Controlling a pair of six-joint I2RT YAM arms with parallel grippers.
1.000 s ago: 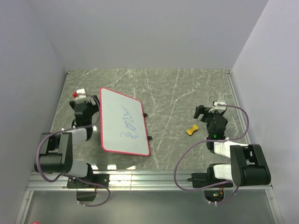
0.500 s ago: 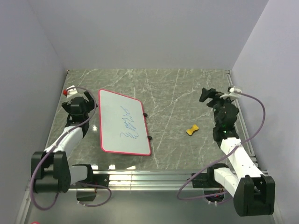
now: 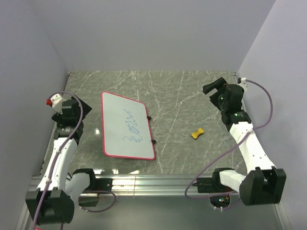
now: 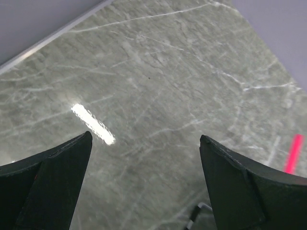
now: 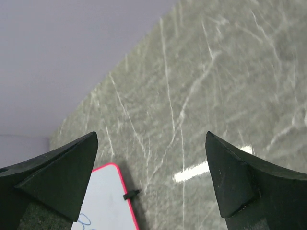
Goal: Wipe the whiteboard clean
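Note:
The whiteboard, white with a red-pink rim, lies flat on the left half of the table. Blue scribbles mark its right part, and two black clips stick out of its right edge. My left gripper hovers open to the left of the board, touching nothing. My right gripper is raised at the far right, open and empty. In the right wrist view the open gripper frames the whiteboard's corner and one clip. In the left wrist view the open gripper shows bare marble, with a sliver of pink rim at the right edge.
A small yellow bow-shaped eraser lies on the marble table between the board and the right arm. Grey walls close in the left, back and right sides. A metal rail runs along the near edge.
Both arms have unfolded and risen. The left gripper has swung left, away from the board's left edge. The right gripper has moved up toward the far right corner. Both stay open.

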